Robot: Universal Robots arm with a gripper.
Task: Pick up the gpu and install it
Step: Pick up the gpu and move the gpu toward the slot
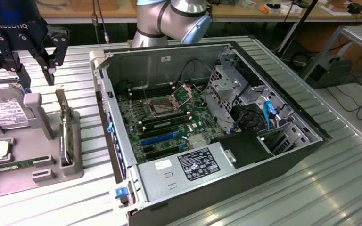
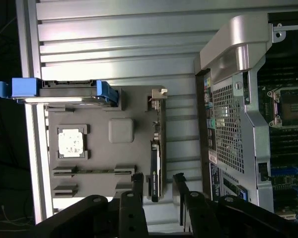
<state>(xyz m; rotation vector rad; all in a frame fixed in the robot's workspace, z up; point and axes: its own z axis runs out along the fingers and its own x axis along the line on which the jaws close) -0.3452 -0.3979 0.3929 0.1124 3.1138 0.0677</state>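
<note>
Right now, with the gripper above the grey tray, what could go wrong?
The open black gripper hangs above the thin green gpu card, which stands on its narrow edge in the grey plastic tray; an off-centre descent may strike or tip it. The open black computer case stands close beside the tray, so the lifted card may knock its wall.

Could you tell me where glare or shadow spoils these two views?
Exterior view: glare streaks the table, computer case evenly lit. Wrist view: table slats blaze white, the chip in the tray is washed out, the tool is in shadow.
</note>
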